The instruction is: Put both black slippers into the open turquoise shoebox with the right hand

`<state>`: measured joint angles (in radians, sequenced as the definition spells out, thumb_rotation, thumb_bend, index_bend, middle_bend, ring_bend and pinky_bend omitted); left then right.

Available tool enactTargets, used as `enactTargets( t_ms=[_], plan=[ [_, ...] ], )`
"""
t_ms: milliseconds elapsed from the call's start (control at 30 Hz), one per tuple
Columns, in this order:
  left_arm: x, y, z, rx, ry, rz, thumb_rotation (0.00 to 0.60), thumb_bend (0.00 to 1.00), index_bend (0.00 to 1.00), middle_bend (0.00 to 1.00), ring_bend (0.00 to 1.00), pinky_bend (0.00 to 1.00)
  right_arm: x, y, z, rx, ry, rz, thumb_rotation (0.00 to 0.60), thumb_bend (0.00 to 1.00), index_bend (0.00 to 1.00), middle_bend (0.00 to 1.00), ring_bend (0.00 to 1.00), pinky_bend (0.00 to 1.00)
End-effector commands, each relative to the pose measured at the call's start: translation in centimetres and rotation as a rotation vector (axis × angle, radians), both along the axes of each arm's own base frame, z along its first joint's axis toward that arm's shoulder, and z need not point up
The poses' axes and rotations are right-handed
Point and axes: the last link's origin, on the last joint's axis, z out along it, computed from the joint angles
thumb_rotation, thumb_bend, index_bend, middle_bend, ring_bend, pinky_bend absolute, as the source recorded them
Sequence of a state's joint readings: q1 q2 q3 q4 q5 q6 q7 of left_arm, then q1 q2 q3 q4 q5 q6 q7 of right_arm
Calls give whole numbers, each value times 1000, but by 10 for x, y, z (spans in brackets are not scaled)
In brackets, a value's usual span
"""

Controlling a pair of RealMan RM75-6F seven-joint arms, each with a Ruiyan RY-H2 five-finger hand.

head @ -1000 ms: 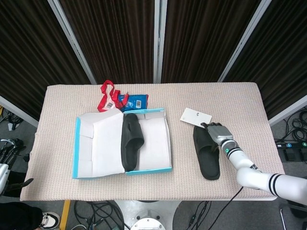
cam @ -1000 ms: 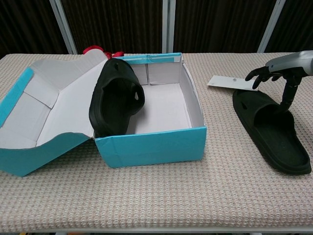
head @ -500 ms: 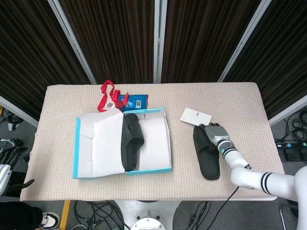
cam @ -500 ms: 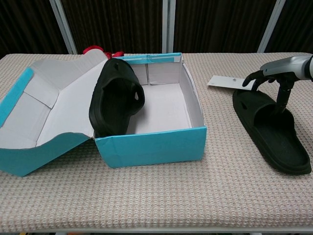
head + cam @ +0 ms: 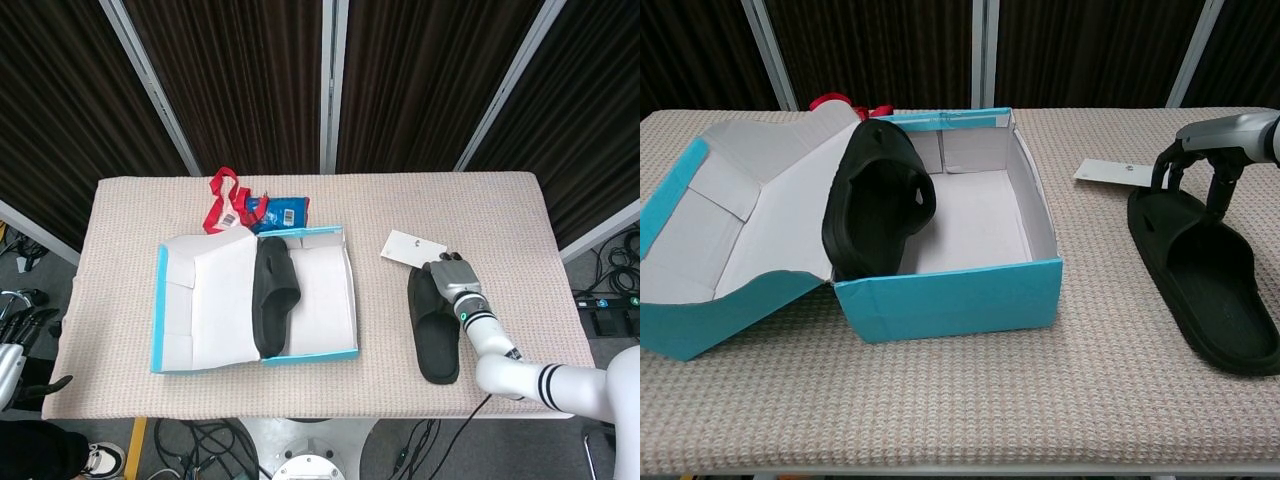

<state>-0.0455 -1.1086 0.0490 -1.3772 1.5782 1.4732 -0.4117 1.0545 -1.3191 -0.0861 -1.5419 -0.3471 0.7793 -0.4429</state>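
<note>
Head view shows me my right hand down at the toe end of the loose black slipper, which lies flat on the desk to the right of the turquoise shoebox, sole down and well apart from it. From the chest view the same hand sits over the strap of that slipper, its dark fingers reaching down at the front edge and another pushed in under the strap, so I read them as clamped on the slipper, which rests on the cloth. A white card lies just beyond the slipper's toe, near the fingers. The other slipper is already in the box, leaning on its side against the left wall where the folded-out lid begins; in the chest view it stands tilted with its opening facing me. Behind the box I see a red ribbon and a blue packet, touching the back wall or just beside it. My left hand hangs off the desk at the far left edge, fingers apart and holding nothing.
</note>
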Motion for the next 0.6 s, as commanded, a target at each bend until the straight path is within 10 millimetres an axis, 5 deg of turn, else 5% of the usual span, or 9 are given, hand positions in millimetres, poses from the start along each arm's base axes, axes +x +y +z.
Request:
enactTargets(
  t_ms=[33,600],
  plan=[
    [0,0,0,0,-1,1,600,50,118,123,30,67,2,3,5,-6,-29,-6,600,79,481,447,108,34],
    [7,1,2,5,-9,-14,600,50,119,124,30,66,11,24,39,167,-288,-171,600,115,533,485,145,87]
  ],
)
